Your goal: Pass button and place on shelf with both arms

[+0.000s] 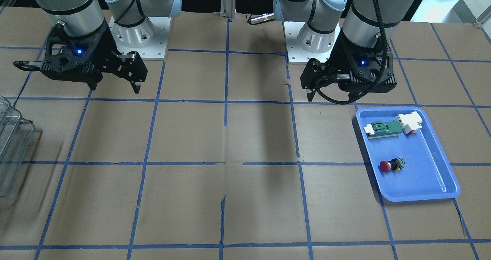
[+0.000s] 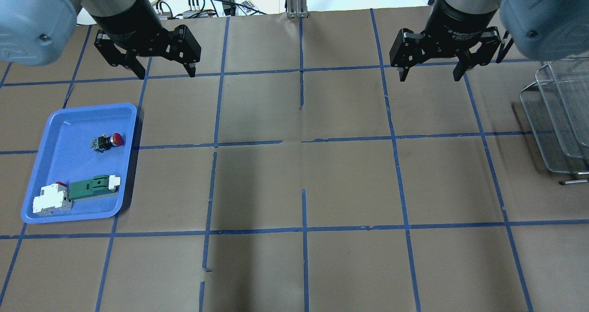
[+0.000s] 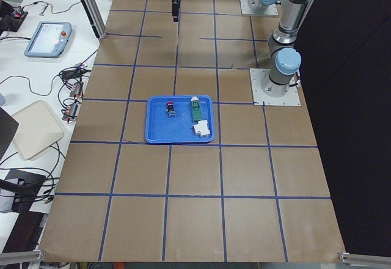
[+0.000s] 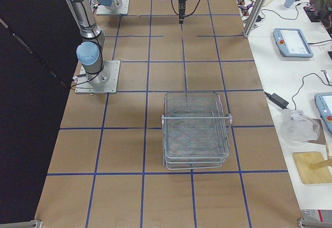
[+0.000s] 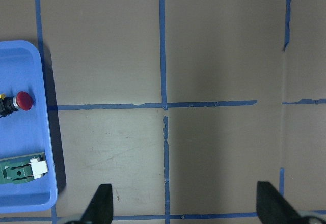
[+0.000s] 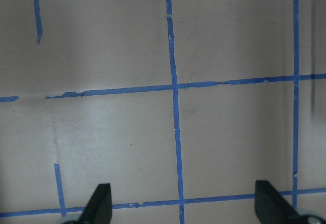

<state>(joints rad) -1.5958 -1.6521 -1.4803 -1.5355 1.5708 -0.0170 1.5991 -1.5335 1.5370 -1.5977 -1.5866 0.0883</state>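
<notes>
Jaws on left arm [image 2: 120, 9] and right arm [image 2: 464, 9] stand wide above the brown table [image 2: 349, 183] gridded with blue tape [image 2: 349, 228].

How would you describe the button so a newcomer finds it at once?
Look at the blue tray on the robot's left. The button lies in it, apart from the green-and-white part. Only it has a round red head on a short black body.
</notes>
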